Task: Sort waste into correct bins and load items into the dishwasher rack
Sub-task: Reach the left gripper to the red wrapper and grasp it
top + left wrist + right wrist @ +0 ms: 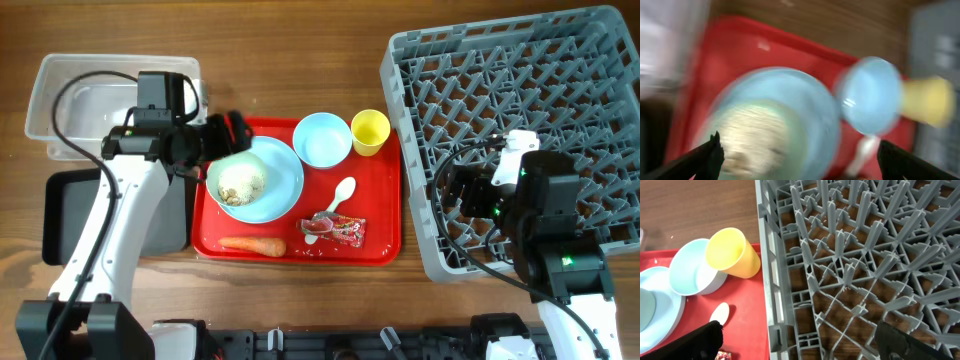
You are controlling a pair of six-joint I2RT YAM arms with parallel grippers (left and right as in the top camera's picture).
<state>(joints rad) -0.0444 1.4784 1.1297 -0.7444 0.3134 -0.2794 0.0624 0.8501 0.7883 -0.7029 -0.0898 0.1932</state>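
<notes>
A red tray (380, 215) holds a light blue plate (285, 175) with a pale green bowl of beige food scraps (241, 183) on it. Also on the tray are a small light blue bowl (322, 139), a yellow cup (370, 131), a white spoon (341, 194), a red wrapper (345, 231) and a carrot (252, 245). No tissue shows. My left gripper (226, 134) is open above the plate's far left edge. In its blurred wrist view the jaws (802, 160) straddle the scraps bowl (760, 140). My right gripper (458, 190) (802, 342) is open and empty over the left edge of the grey rack (520, 90).
The clear tub (60, 95) stands at the back left with the black tray (65, 215) in front of it, both left of the red tray. The right wrist view shows the cup (732, 252), small bowl (692, 270) and spoon tip (720, 314) beside the rack wall (772, 280).
</notes>
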